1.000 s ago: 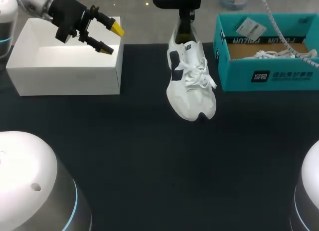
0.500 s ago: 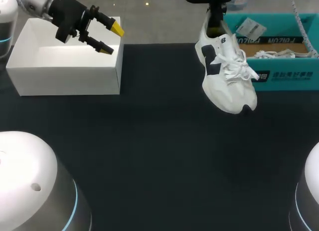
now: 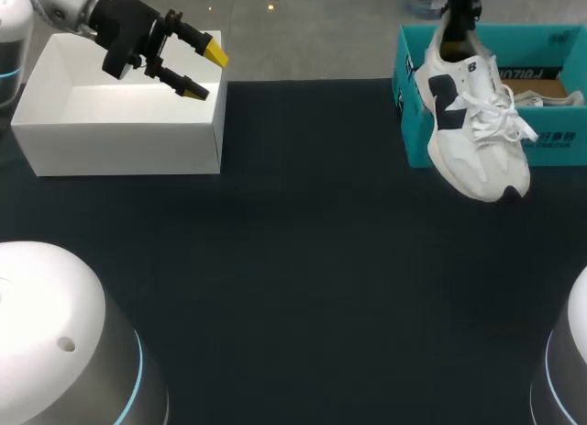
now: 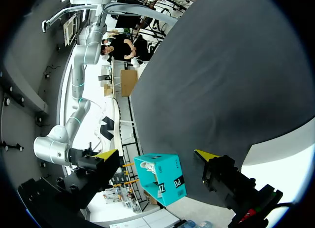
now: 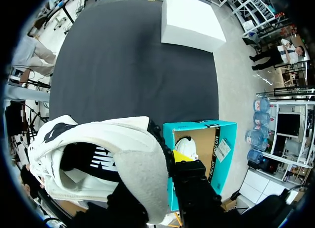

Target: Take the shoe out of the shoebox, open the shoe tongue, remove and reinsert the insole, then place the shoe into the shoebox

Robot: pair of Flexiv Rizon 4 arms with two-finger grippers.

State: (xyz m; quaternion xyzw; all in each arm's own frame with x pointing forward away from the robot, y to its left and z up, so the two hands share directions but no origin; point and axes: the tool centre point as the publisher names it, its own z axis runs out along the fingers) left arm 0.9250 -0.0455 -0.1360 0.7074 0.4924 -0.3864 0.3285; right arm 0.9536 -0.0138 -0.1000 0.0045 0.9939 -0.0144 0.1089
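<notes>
White shoe (image 3: pixel 472 131) hangs toe down in the air, right at the front wall of the teal shoebox (image 3: pixel 408 122). The right fingers (image 5: pixel 183 156) pinch only its heel edge. The left fingers (image 3: pixel 215 50) are spread apart, holding nothing, over the white box (image 3: pixel 119 131). The shoe could slip out and drop on the tabletop (image 3: pixel 293 260). Its toe could also bump the shoebox wall.

The shoe (image 3: pixel 477 159) has a smooth white upper and cloth laces. The shoebox (image 3: pixel 411 104) is teal cardboard, brown only on the inside floor. The table (image 3: pixel 293 287) is dark and matt.
</notes>
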